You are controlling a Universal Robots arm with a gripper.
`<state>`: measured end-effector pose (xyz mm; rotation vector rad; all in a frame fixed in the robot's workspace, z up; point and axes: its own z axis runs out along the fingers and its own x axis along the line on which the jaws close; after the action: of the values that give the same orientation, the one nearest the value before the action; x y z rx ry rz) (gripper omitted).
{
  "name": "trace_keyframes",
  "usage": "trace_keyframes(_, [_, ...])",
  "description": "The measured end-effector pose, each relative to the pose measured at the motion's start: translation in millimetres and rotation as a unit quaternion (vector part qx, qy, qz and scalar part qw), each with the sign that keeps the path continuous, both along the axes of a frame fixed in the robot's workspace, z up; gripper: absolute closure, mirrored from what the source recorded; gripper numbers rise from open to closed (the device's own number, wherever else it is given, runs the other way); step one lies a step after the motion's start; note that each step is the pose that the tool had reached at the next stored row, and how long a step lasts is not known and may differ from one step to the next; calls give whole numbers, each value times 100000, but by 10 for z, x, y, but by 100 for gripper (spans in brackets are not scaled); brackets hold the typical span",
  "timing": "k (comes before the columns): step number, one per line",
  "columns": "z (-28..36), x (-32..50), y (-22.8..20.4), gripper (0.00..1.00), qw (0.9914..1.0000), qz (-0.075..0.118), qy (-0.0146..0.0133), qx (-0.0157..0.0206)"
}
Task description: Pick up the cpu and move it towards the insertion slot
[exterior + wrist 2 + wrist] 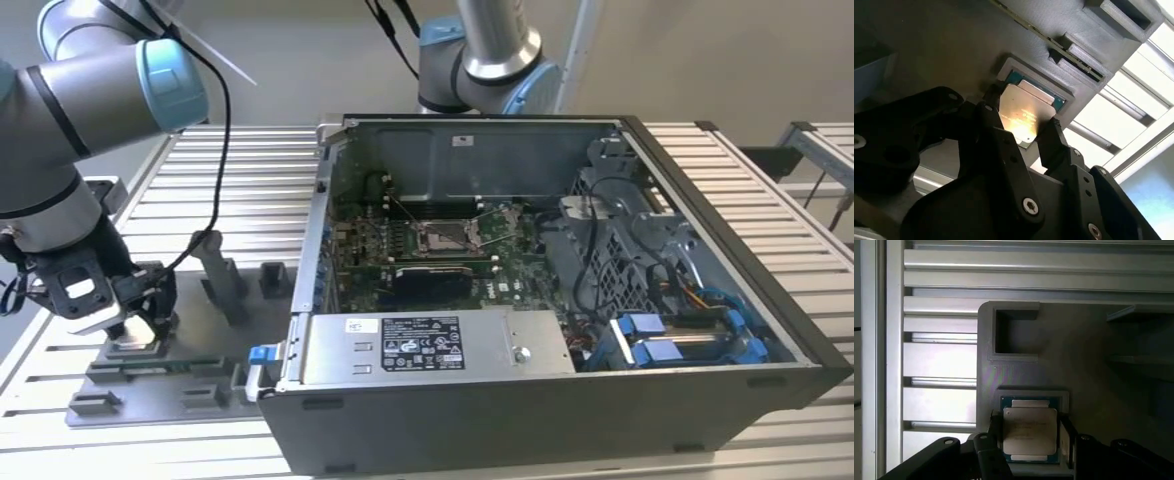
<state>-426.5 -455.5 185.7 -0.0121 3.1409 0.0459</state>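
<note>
Arm bent low at the exterior view's left, gripper (134,322) pointing straight down at the left edge of the grey fixture plate (200,368). Jaws clenched on 2 opposite sides of the cpu (1030,432), which sits in its nest w/ the near rim showing between the fingers. Insertion slot (441,236) is well apart, inside the pc case (747,335).

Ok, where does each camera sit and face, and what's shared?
Exterior view: off the arm, looking down into the computer case and insertion slot; arm and gripper show.
First wrist view: on the wrist, facing the cpu squarely; gripper shows.
Second wrist view: on the wrist, facing the cpu obliquely; gripper shows.
Wrist views share the cpu.
</note>
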Motion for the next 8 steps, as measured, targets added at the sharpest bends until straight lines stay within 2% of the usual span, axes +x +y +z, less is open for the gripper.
trace_keyframes(3, [3,1,-1,100,100000,3,-4,10])
trace_keyframes(4, [26,1,0,100,100000,-3,-24,22])
trace_keyframes(8, [195,0,0,100,100000,-62,4,27])
